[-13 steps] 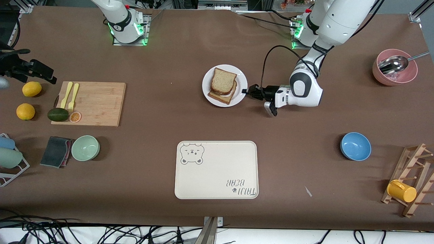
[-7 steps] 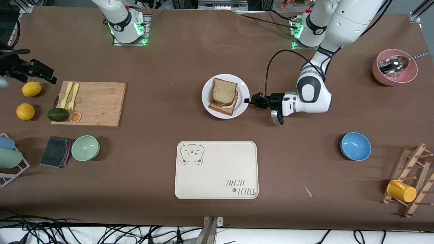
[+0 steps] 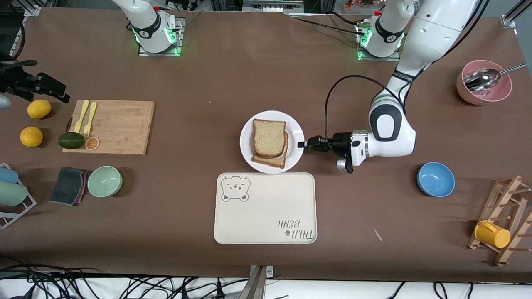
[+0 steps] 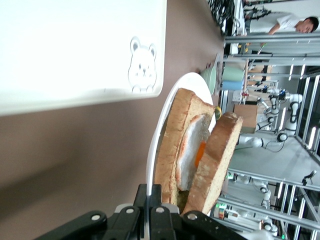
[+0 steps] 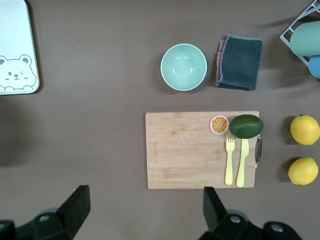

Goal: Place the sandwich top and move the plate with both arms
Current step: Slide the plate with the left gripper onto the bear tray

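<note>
The white plate (image 3: 296,135) lies just farther from the front camera than the cream bear tray (image 3: 266,207). On it the sandwich top (image 3: 269,138), light speckled bread, rests on a darker toast slice with egg. My left gripper (image 3: 302,144) is shut on the plate's rim at the edge toward the left arm's end. In the left wrist view the fingers (image 4: 155,192) pinch the plate's rim (image 4: 160,130), with the sandwich top (image 4: 220,155) beside the egg. My right gripper (image 5: 146,196) is open and empty, high over the table beside the cutting board (image 5: 200,149).
A blue bowl (image 3: 435,179), a pink bowl with a spoon (image 3: 484,87) and a wooden rack with a yellow cup (image 3: 492,234) stand toward the left arm's end. The cutting board (image 3: 112,126), a green bowl (image 3: 104,181), a cloth and two lemons lie toward the right arm's end.
My left gripper has drawn the plate with the sandwich toward the front camera, up to the tray's edge. The right arm has not moved.
</note>
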`<state>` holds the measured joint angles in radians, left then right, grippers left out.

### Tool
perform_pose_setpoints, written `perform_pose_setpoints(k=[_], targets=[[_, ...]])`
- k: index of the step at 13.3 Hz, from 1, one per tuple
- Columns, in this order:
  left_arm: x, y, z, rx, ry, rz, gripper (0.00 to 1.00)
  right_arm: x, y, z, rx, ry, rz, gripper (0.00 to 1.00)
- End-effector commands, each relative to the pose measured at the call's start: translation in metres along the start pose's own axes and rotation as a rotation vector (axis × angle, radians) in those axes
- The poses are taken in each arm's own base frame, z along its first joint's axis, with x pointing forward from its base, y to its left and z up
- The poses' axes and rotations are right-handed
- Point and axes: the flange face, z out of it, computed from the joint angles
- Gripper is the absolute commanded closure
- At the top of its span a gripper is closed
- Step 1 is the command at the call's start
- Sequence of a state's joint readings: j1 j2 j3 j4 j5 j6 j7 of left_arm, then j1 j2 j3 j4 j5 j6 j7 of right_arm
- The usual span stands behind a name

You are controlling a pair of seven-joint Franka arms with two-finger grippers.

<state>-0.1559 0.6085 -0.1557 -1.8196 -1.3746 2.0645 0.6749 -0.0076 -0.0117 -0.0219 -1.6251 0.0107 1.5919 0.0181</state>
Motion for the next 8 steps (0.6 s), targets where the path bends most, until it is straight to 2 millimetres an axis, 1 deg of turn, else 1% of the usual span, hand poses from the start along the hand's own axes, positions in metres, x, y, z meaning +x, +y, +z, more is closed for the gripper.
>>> perform_pose_setpoints(k=[1, 3, 5, 7, 8], targets=[[0.042, 0.005, 0.004, -0.029, 0.01, 0.002, 0.99, -0.004, -0.003, 0.0, -0.001, -0.002, -0.005, 0.0], [0.058, 0.0, -0.002, -0.032, 0.032, -0.001, 0.99, -0.004, -0.004, 0.0, -0.001, -0.002, -0.008, 0.0], [0.073, 0.003, -0.003, -0.037, 0.046, -0.031, 0.99, -0.004, -0.004, 0.0, -0.001, -0.002, -0.011, 0.0], [0.09, -0.004, -0.003, -0.032, 0.063, -0.048, 1.0, -0.005, -0.007, -0.001, -0.002, -0.002, -0.015, 0.0], [0.096, -0.011, 0.0, -0.027, 0.074, -0.053, 1.0, -0.005, -0.009, -0.001, -0.002, -0.002, -0.02, 0.0]])
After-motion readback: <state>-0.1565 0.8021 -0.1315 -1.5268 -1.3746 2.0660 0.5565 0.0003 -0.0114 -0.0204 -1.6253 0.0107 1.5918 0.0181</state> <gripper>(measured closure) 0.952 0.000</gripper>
